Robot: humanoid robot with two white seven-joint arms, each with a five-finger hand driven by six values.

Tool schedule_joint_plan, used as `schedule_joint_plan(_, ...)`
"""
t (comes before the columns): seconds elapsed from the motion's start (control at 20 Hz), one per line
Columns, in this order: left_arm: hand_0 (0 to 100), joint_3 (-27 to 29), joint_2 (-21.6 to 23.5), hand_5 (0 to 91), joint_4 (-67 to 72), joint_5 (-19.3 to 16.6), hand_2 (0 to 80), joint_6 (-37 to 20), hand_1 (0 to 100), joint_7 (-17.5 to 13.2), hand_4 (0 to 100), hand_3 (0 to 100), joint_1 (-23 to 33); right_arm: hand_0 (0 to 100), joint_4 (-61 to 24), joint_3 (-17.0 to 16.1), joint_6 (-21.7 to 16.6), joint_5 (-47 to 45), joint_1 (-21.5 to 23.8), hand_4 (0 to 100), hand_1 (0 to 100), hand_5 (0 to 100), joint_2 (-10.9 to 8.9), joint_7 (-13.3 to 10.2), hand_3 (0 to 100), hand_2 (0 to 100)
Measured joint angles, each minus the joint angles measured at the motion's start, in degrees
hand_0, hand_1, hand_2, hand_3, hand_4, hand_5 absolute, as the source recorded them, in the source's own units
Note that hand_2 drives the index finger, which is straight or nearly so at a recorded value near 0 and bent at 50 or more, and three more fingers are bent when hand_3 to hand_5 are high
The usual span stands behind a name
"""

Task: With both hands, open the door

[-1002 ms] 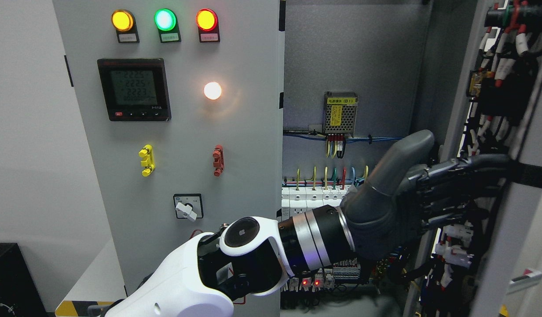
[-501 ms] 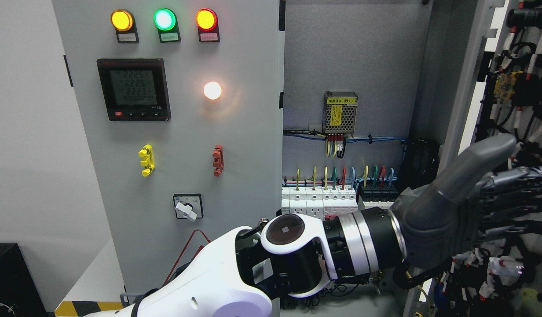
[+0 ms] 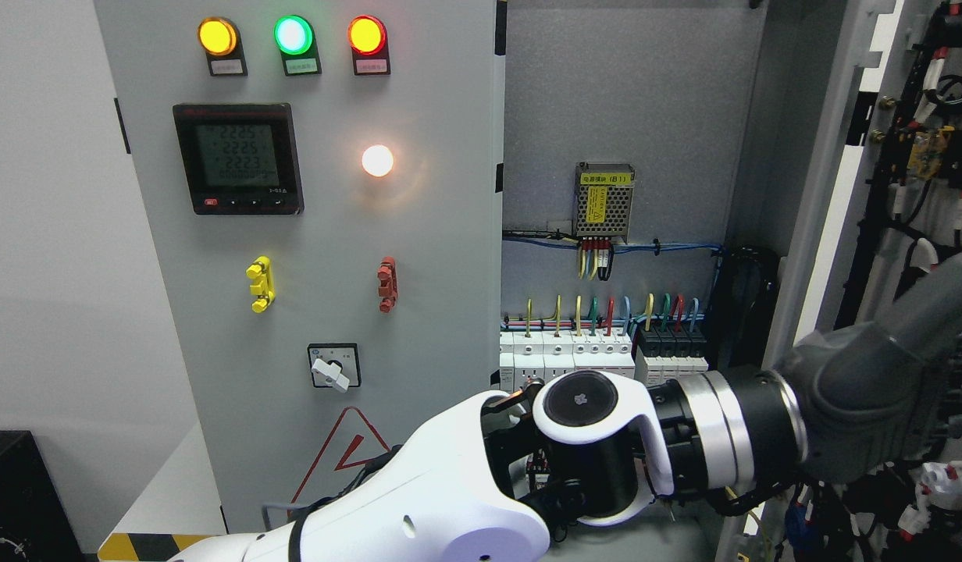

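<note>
right-hand door [image 3: 864, 156] stands swung wide at frame right. left hand [image 3: 879, 406] is against its inner edge; finger state cannot be told, cut off by frame. step: pushing open. next: likely the closed left door [image 3: 309, 234].

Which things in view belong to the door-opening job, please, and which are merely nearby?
Job: left hand; open right door, wiring on its inside.

Nearby: closed left door; meter; indicator lamps; rotary switch; breakers; power supply.
</note>
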Motion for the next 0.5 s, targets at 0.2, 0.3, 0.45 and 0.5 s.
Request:
schedule_joint_plan(0.2, 0, -0.60, -1.48, 0.0, 1.76, -0.06, 0.0, 0.01, 0, 0.00, 0, 0, -0.80, 0, 0.00, 0.00, 0.00, 0.01, 0.00, 0, 0, 0, 0.00, 0.05, 0, 0)
schedule_joint_plan(0.3, 0, -0.90, -2.07, 0.0, 2.47, -0.07, 0.0, 0.01, 0, 0.00, 0, 0, -1.26, 0, 0.00, 0.00, 0.00, 0.00, 0.00, 0, 0, 0, 0.00, 0.07, 0, 0)
schedule_joint_plan(0.45, 0, -1.31, -2.78, 0.0, 3.34, -0.06, 0.0, 0.02, 0, 0.00, 0, 0, -1.90, 0, 0.00, 0.00, 0.00, 0.00, 0.00, 0, 0, 0, 0.00, 0.10, 0, 0)
schedule_joint_plan(0.5, 0, -1.51, -3.01, 0.0, 3.59, -0.05, 0.0, 0.02, 0, 0.00, 0, 0, -2.09, 0, 0.00, 0.00, 0.00, 0.01, 0.00, 0, 0, 0, 0.00, 0.10, 0, 0)
